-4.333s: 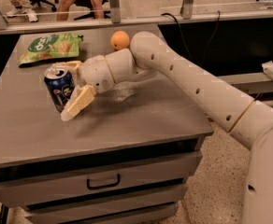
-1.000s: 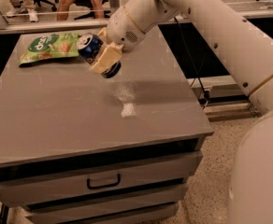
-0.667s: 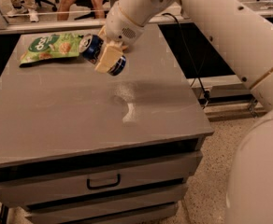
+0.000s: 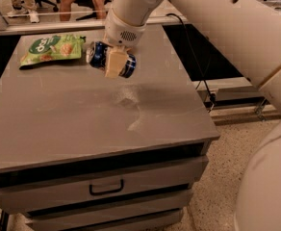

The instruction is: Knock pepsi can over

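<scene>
In my single camera view, the gripper (image 4: 114, 64) is clamped around the small dark blue metal pepsi can (image 4: 98, 55). The can is tipped onto its side near the far edge of the grey worktop (image 4: 58, 121), just right of the flat green snack bag (image 4: 51, 48). A soft shadow on the surface beneath suggests the can hangs clear of it, so I judge it is held sideways to be laid down toppled, not upright.
</scene>
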### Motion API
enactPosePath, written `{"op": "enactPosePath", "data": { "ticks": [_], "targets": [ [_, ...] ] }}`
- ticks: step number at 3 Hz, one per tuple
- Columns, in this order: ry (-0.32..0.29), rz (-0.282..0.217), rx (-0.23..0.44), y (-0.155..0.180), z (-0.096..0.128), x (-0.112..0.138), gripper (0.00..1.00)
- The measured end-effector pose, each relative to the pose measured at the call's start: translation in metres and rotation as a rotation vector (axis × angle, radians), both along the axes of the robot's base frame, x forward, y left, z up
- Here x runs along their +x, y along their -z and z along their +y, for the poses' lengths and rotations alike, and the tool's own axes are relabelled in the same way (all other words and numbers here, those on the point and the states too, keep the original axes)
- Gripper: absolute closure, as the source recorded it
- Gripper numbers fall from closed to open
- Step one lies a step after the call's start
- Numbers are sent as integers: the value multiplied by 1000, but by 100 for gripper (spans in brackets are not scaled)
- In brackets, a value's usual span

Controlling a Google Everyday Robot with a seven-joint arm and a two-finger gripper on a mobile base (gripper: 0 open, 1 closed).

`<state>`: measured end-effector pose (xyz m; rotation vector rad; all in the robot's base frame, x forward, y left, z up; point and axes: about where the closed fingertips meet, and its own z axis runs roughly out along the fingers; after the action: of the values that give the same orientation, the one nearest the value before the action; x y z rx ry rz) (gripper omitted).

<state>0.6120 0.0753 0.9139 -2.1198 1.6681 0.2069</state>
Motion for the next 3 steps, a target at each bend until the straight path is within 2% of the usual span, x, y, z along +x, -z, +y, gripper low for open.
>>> {"op": "enactPosePath", "data": {
  "ticks": [1, 3],
  "targets": [
    [6, -26, -57, 1, -4, -1, 100],
    [-16, -40, -93, 4, -2, -7, 100]
  ]
}}
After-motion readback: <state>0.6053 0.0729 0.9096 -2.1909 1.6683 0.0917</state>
